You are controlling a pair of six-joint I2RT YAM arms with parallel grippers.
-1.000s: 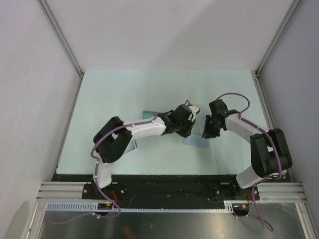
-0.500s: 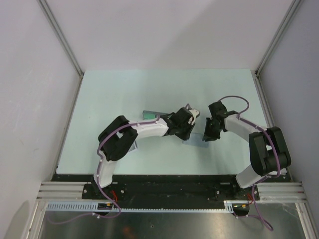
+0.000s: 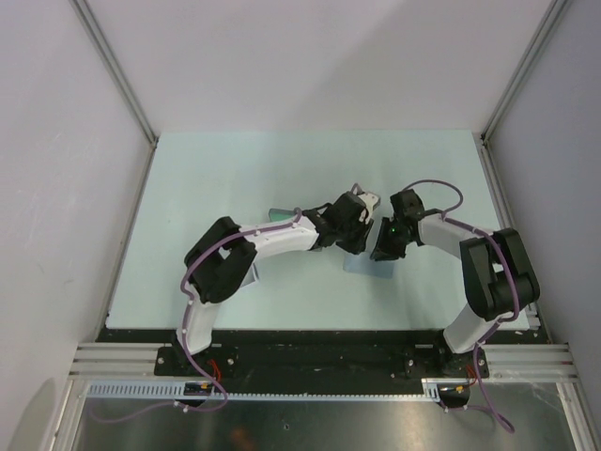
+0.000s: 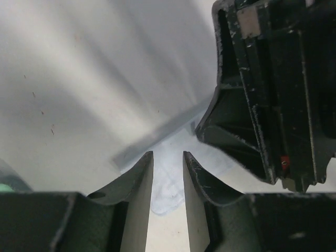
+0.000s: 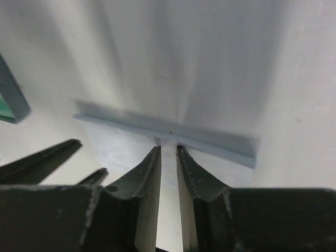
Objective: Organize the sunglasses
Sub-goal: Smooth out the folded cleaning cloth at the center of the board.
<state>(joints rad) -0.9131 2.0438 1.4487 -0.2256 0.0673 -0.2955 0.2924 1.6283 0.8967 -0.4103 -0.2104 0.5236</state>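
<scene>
The pale table [image 3: 235, 169] fills the floor of a grey-walled booth, with slanted metal posts at its two far corners. A wide stretch of tabletop lies between the working spot and the far edge, and the left side has similar room.

The left arm [image 3: 272, 242] rises from its base, folds at a dark elbow over the near-left part of the table, and runs its white forearm rightward to the centre. The right arm [image 3: 460, 235] folds more tightly. Its elbow sits near the table's right edge and its forearm reaches left, so the two wrists nearly meet at mid-table.

The left gripper [image 4: 168, 157] points down, its fingers a narrow slit apart with nothing between them. The right gripper [image 5: 168, 149] hangs just beside it. Its fingers are also slightly parted, with their tips at the raised far edge of the cloth [image 3: 364, 267].

The grey-blue cloth lies under both grippers. A grey thing with a green patch [image 3: 280, 216] shows past the left forearm, near the cloth but apart from it.

The sunglasses cannot be made out in any view.
</scene>
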